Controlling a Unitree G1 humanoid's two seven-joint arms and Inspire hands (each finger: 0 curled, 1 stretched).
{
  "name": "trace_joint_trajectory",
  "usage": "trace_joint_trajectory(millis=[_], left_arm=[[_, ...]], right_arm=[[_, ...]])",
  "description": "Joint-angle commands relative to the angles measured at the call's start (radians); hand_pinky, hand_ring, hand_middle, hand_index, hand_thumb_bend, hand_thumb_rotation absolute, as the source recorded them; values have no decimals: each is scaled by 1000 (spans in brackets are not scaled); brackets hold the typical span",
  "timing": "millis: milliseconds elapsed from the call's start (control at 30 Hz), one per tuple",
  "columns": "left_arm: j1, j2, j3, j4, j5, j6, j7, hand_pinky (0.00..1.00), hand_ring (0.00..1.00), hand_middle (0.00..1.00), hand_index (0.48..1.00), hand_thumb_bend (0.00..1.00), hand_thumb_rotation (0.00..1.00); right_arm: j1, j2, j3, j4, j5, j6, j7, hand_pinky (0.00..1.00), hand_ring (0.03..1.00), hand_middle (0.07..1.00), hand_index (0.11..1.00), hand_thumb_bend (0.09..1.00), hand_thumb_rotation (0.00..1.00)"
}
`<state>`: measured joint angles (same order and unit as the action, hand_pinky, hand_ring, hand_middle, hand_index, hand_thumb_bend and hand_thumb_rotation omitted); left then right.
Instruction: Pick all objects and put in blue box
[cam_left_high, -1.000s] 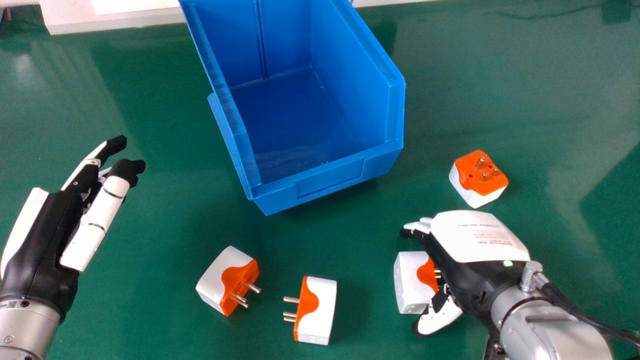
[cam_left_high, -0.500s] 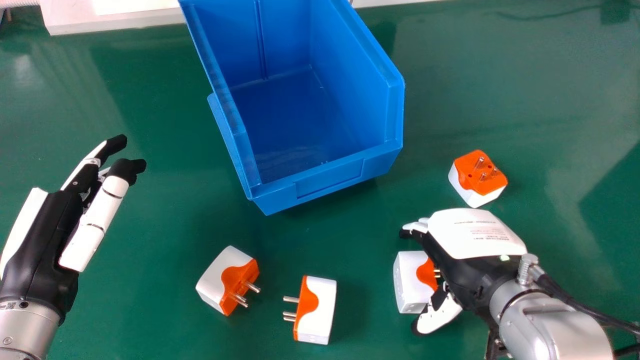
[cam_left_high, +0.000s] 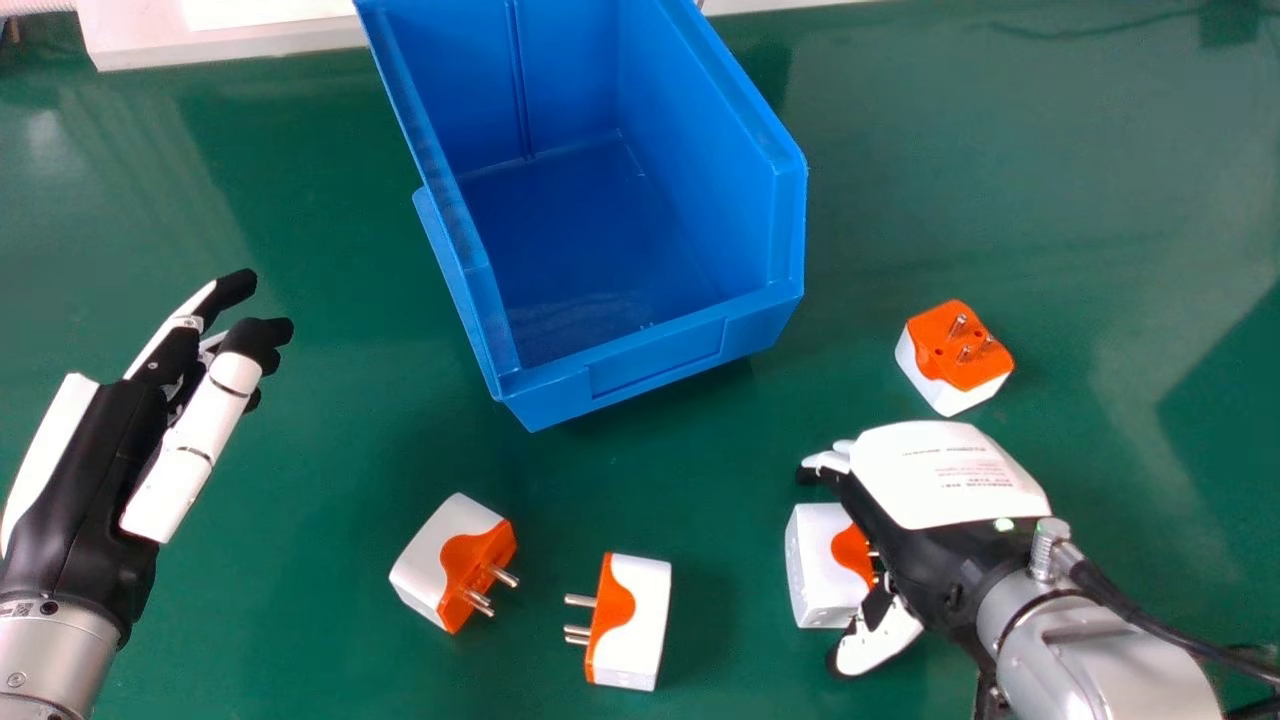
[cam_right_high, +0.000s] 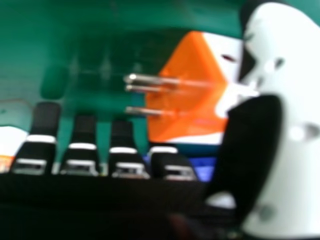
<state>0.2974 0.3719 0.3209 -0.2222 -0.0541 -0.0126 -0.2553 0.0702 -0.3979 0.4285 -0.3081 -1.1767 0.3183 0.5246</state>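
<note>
Under the right robot hand (cam_left_high: 925, 555): near-right adapter (cam_left_high: 818, 575), white and orange, on the green surface (cam_left_high: 1040, 200); long axis running roughly near to far, pins (cam_right_high: 152, 80) pointing right in the head view, toward the palm
Right robot hand: open, fingers extended, with the near-right adapter between them and the thumb (cam_right_high: 295, 95); whether either touches it, I cannot tell
Left robot hand (cam_left_high: 85, 470): at the head view's left, open, fingers slightly bent
Left adapter (cam_left_high: 437, 560): pins toward right and near edge, long axis slanting from far right to near left
Middle adapter (cam_left_high: 640, 620): pins left, long axis near to far, slightly tilted
Far-right adapter (cam_left_high: 960, 350): orange face up, pins upright, beyond the right robot hand
Blue box (cam_left_high: 655, 355): centre of the head view, beyond the left and middle adapters
Right hand view: bares the near-right adapter's orange face and three pins, mostly covered by the hand in the head view
Head view: gives the near-right adapter's white side, away from the palm
Hidden: part of its white body, behind the thumb
Cut off: the blue box's far end and both forearms, by the head view's edges
</note>
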Motion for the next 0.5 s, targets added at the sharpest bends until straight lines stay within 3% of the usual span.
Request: trace_joint_trajectory(millis=[0,100,200,467], left_arm=[[-5,14,5,-22,7,-10,1,850,848,845,914,595,911],[-6,13,6,-23,8,-7,1,843,847,845,914,591,911],[-12,15,6,-10,10,-16,0,842,846,845,913,599,911],[-27,20,2,-8,34,-6,5,823,841,845,914,604,915]], right_arm=[[18,-7,21,-2,16,-21,27,768,871,894,829,608,176],[16,-15,23,-1,19,-30,41,769,871,893,827,610,168],[16,-18,23,-1,20,-30,49,769,871,892,826,612,167],[8,-19,30,13,6,-24,60,771,871,892,821,612,184]])
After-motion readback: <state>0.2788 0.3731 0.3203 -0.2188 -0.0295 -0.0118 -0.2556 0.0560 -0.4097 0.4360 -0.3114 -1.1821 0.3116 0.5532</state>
